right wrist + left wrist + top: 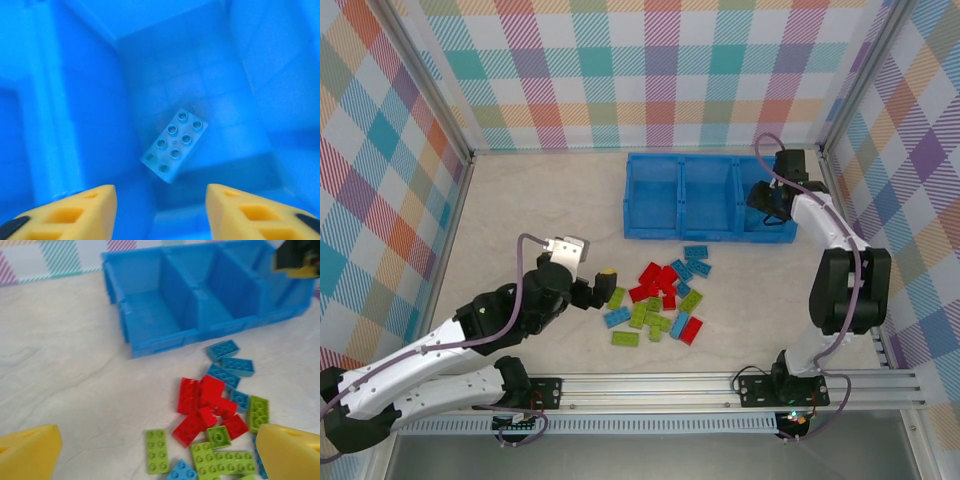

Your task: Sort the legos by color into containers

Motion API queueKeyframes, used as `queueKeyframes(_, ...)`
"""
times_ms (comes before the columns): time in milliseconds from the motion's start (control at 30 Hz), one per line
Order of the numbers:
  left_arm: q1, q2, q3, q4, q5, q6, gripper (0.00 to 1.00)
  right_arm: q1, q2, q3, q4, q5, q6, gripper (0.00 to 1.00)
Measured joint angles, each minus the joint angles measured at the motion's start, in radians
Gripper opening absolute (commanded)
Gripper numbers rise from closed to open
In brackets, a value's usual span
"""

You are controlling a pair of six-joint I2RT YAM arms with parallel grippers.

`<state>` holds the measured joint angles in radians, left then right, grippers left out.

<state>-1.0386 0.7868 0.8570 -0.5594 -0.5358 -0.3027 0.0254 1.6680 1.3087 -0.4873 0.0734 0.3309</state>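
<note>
The legos [663, 297] lie in a loose pile of red, lime green and light blue bricks on the table, in front of the containers [705, 236], a bright blue tray of three joined compartments. My left gripper [603, 286] hovers just left of the pile, open, with a green brick [158, 451] below the gap and red bricks [200, 405] beyond. My right gripper [770, 204] hangs over the right-hand compartment, open. A light blue brick [175, 145] lies studs up on that compartment's floor, free of the yellow fingers [80, 210].
The tray [150, 342] stands at the back of the table. Its left and middle compartments show bare floors in the left wrist view. Checked walls close in the table on three sides. Bare table stretches to the left of the pile.
</note>
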Motion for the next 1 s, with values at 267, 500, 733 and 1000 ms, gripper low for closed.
queueKeyframes(267,0.051,0.156,0.058,-0.064,-0.032,-0.150,1.00,0.045,-0.311,-0.050,-0.034,-0.146,0.020,0.73)
queueKeyframes(500,0.193,0.399,0.088,-0.046,0.211,-0.142,1.00,0.369,-0.427,-0.082,-0.185,-0.330,-0.009,0.79)
queueKeyframes(733,0.224,0.711,0.171,0.003,0.389,-0.179,0.61,0.551,-0.374,-0.086,-0.367,-0.331,-0.034,0.82)
queueKeyframes(1000,0.224,0.868,0.177,0.037,0.416,-0.242,0.30,0.550,-0.409,-0.105,-0.388,-0.245,-0.033,0.85)
